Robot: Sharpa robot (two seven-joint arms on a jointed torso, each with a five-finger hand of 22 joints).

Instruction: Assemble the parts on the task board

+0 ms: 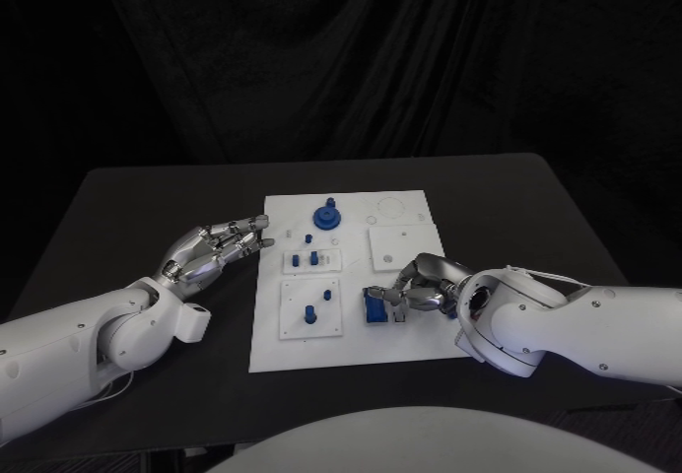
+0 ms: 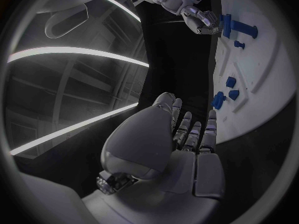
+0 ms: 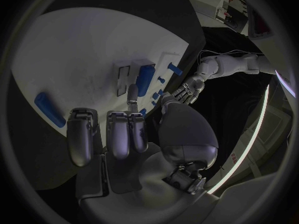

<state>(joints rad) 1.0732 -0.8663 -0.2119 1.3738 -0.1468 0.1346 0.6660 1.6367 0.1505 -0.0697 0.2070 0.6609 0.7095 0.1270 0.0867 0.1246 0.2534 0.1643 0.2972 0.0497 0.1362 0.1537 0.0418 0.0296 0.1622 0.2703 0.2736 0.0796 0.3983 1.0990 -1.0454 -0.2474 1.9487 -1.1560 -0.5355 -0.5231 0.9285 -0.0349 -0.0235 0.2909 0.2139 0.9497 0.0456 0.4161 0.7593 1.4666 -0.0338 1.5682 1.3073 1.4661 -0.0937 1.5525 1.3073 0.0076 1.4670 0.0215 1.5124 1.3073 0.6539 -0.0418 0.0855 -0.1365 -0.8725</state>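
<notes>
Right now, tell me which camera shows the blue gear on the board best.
The head view: the blue gear sits unobstructed near the far edge of the board. The left wrist view shows it edge-on beside the left hand's fingertips. In the right wrist view I cannot pick it out.

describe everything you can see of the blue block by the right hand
The blue block is a small, plain, plastic-looking piece, the same blue as the pegs on the board. It sits on the white task board just right of the board's middle, in the half nearer the robot. The right hand is curled over it, fingertips at its top and side; whether they grip it or just touch it is unclear. The left wrist view shows it as an upright slab beside those fingers.
</notes>
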